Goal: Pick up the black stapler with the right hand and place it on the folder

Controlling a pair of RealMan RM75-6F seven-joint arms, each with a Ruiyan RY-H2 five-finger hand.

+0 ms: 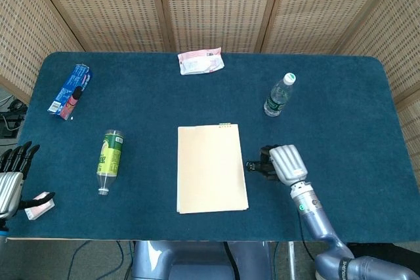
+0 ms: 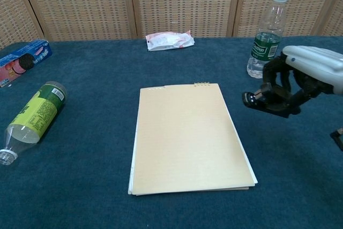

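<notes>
- Since it lies flat and broad on the blue counter (image 1: 341, 96), the folder (image 1: 211, 168) makes a stable landing pad; its long axis runs toward and away from the robot, with the small clip edge at the far end. As thin card it should give a little under load, I judge, but not shift.
- While the right hand (image 1: 287, 164) hangs just beside the folder's right edge, its fingers (image 2: 278, 81) are curled down around the black stapler (image 2: 268, 100), which is held clear of the counter.
- Being a compact hard body, the stapler probably handles as stiff and fairly dense for its size, with smooth sides that could slip; a hold across the middle of its body, as here, seems the safe one.
- As seen from the chest view, the stapler's long axis lies roughly level and crosswise, its rounded nose pointing toward the folder.
- Though far from the work, the left hand (image 1: 12, 175) hangs above the counter's near left corner, fingers spread and holding nothing.
</notes>
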